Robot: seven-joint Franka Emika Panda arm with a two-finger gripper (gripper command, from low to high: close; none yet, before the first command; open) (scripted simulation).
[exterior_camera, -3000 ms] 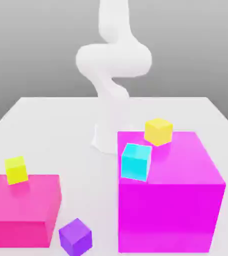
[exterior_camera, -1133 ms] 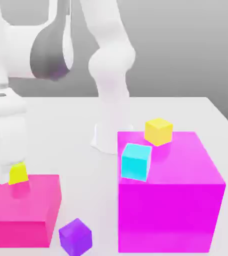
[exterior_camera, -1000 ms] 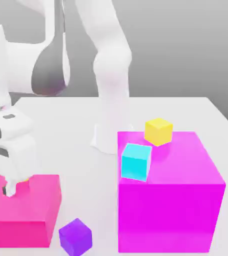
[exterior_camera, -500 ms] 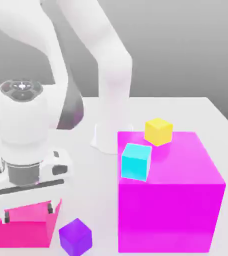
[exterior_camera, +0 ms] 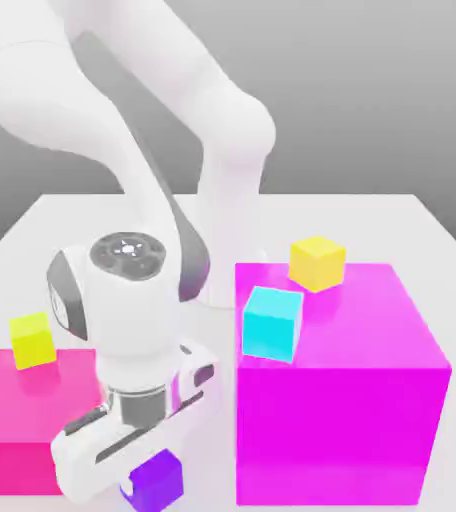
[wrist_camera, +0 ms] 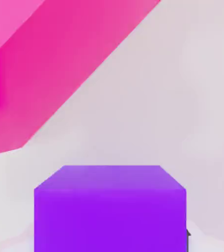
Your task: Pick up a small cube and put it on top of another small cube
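white tabletop (exterior_camera: pixel 392 225) under a plain grey backdrop, its far edge straight and both side edges running toward the viewer; no other furniture. landmark: the big magenta block (exterior_camera: pixel 337 390), tall, standing at the near side toward the exterior view's right. on its top, at the far corner, a yellow cube (exterior_camera: pixel 317 262); a cyan cube (exterior_camera: pixel 272 322) sits at its top left edge, seeming to overhang that side. across from the magenta block, toward the exterior view's left, a low pink slab (exterior_camera: pixel 22 420) lies flat on the table with a second yellow cube (exterior_camera: pixel 32 340) on its top. the white arm rises behind the magenta block, loops high and comes down into the gap between block and slab, its wrist and hand covering part of the slab's near corner. the gripper (exterior_camera: pixel 150 482) points down at the near table edge, fingers open around the small purple cube (exterior_camera: pixel 156 479), which sits in that gap, just beside the slab's corner; the cube is on the table. the hand view shows the purple cube (wrist_camera: pixel 110 209) close below, with pink slab (wrist_camera: pixel 60 59) beyond and bare table (wrist_camera: pixel 182 108) past it. free surface lies behind both blocks and along the far edge; the gap itself is narrow.
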